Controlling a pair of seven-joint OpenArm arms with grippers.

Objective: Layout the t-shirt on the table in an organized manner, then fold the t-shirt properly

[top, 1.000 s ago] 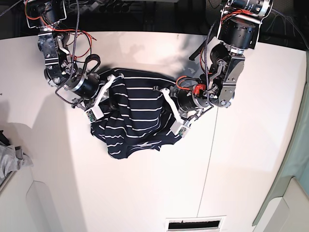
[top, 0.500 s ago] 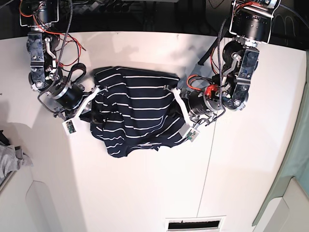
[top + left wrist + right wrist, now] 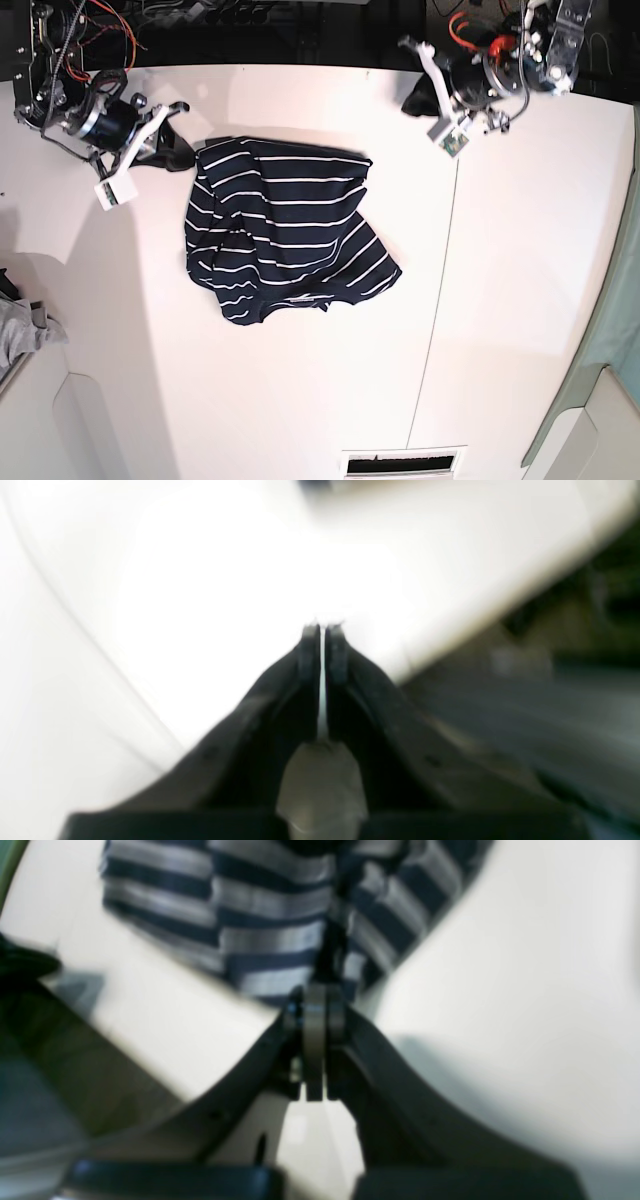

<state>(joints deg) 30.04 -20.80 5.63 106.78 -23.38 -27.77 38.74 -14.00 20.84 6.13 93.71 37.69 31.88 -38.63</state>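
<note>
Navy t-shirt with thin white stripes lies rumpled, partly bunched. It's mid-back on the white tabletop, not flat.

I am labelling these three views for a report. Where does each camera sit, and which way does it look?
Base: sits overhead, looks down on the table, the t-shirt and both arms.
Left wrist: sits behind the left tool, looks past its shut jaws at bare white table; blurred.
Right wrist: sits behind the right tool, looks along its shut jaws at striped fabric.
Shared: base and right wrist both show the t-shirt and the right tool.
</note>
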